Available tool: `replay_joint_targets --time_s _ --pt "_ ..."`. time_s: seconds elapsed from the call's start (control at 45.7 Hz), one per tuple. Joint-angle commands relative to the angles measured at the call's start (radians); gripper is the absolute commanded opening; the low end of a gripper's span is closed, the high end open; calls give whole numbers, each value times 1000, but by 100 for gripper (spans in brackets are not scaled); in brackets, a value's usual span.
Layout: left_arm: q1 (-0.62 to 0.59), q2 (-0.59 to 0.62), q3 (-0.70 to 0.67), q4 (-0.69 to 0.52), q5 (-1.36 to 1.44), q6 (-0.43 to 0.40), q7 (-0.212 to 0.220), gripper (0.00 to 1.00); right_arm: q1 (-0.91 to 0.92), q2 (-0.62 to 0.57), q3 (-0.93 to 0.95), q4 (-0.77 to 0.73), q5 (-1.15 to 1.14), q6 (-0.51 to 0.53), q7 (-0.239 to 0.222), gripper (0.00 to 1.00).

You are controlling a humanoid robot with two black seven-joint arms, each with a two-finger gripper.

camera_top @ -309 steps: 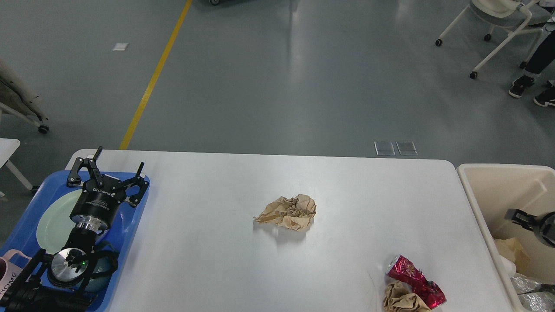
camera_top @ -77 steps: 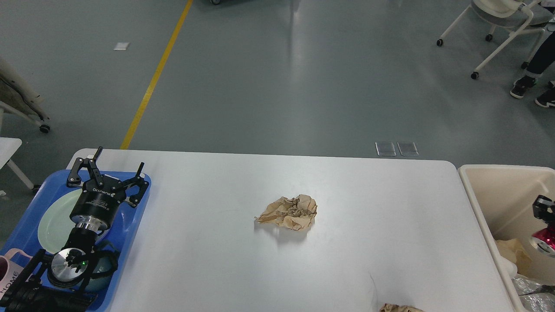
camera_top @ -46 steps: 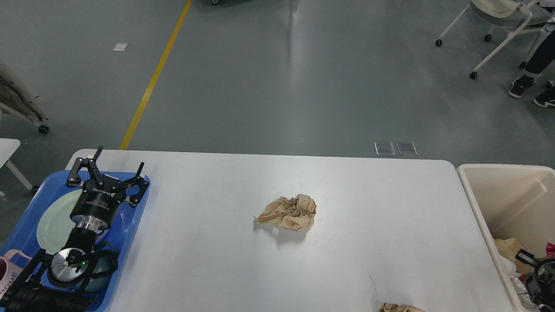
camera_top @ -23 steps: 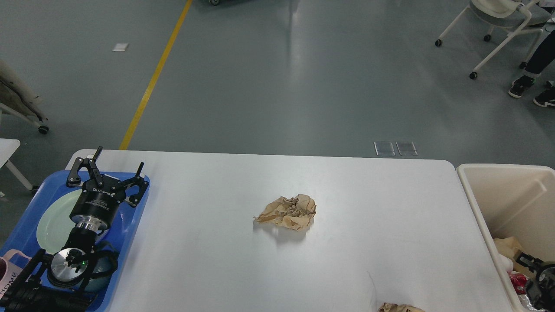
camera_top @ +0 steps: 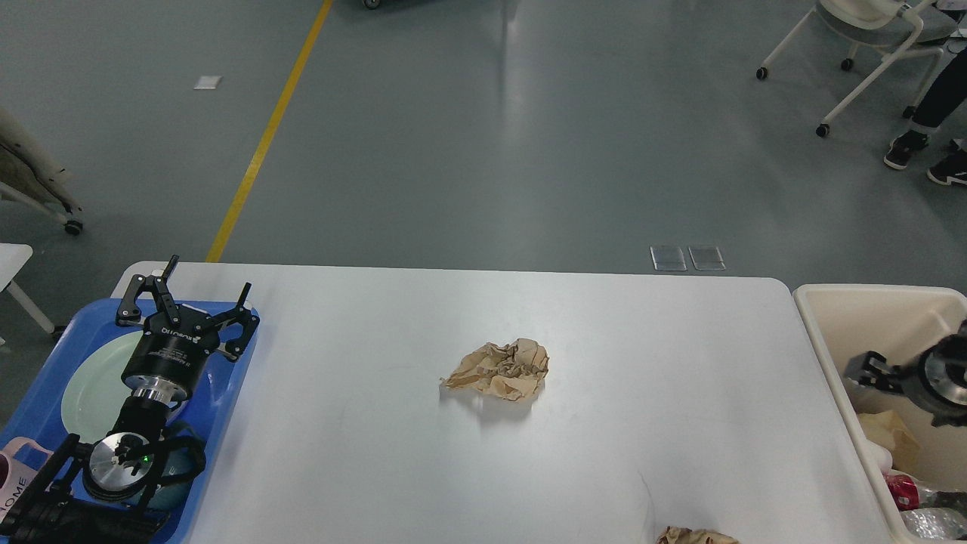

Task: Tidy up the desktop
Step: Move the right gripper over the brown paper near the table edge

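Off the desktop's [camera_top: 363,453] right edge, the beige bin [camera_top: 846,310] holds paper, foil and a red can [camera_top: 903,489] beneath the right gripper [camera_top: 865,368], fingers indiscernible; the left gripper [camera_top: 185,298] is spread over the left-edge blue tray [camera_top: 45,378].

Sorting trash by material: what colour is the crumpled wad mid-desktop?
Light brown crumpled wad, best seen in the head view.

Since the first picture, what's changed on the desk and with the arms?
The red crushed can left the desktop and now lies in the beige bin. The right claw carried it there, let go and now hangs over the bin. The left claw and the middle paper wad stayed put; the front-edge wad shifted closer to the edge.
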Motion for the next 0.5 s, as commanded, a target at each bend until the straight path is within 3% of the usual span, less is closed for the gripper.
replay_joint_targets --time_s 0.0,0.088,0.197,0.35,0.482 --pt "0 0 0 0 0 0 0 97 280 58 -46 153 0 336 -1 100" --pt "0 0 0 0 0 0 0 97 451 101 -48 252 18 515 -1 100" --pt "1 0 2 0 0 0 0 97 631 147 -74 387 99 574 -5 100" --pt "1 0 0 0 0 0 0 97 878 156 -134 631 145 510 -13 100" --pt "3 0 -1 0 0 1 0 97 1018 208 -232 789 164 377 -10 100"
